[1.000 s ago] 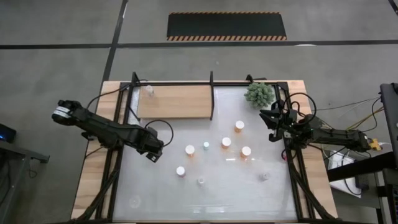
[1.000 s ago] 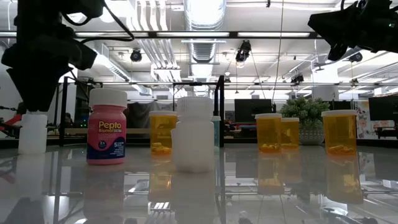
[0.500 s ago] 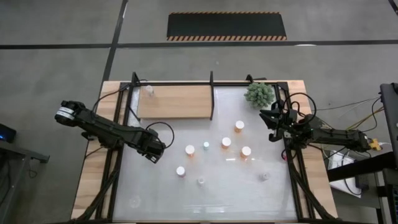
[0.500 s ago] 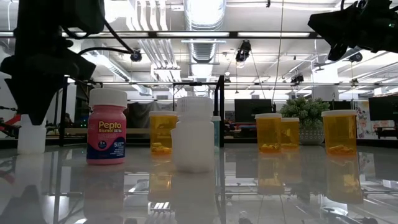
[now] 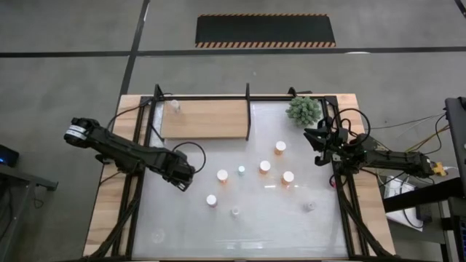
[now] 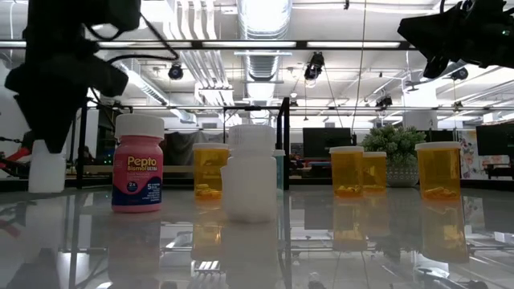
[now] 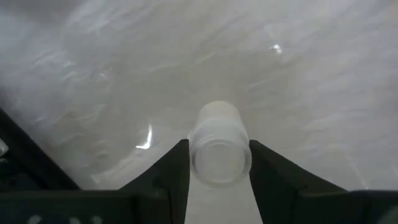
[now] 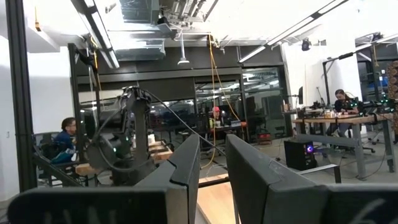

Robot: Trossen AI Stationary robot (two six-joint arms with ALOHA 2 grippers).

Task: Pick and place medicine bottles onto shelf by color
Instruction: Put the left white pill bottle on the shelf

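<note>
My left gripper (image 5: 181, 182) points down at the table's left side, shut on a small white bottle (image 7: 219, 144) that also shows in the low view (image 6: 46, 167). Several orange bottles (image 5: 265, 167) and smaller clear ones (image 5: 236, 212) stand on their bases on the white tabletop. A pink-labelled bottle (image 6: 137, 164) and a white bottle (image 6: 250, 172) stand nearest the low camera. One clear bottle (image 5: 175, 106) stands at the far left corner of the wooden shelf (image 5: 207, 120). My right gripper (image 5: 318, 149) waits raised at the table's right edge, with a narrow gap between its fingers (image 8: 212, 162) and nothing in it. My left gripper pinches the white bottle between its two fingers, one on each side of the bottle's upper part (image 7: 193, 155) near the cap. The fingers come from above, pointing down. The bottle stands upright, and its base seems to rest on the tabletop (image 6: 46, 191).
A spiky green plant (image 5: 303, 109) stands at the far right corner. Black frame bars (image 5: 248, 113) edge the shelf and the table's sides. The bare white surface (image 5: 182, 233) stretches along the near edge. People sit at desks in the room beyond (image 8: 64, 142).
My left gripper has sunk slightly over the white bottle and its fingers have closed in on the bottle's top. The bottle has shifted a little with it and stays upright.
</note>
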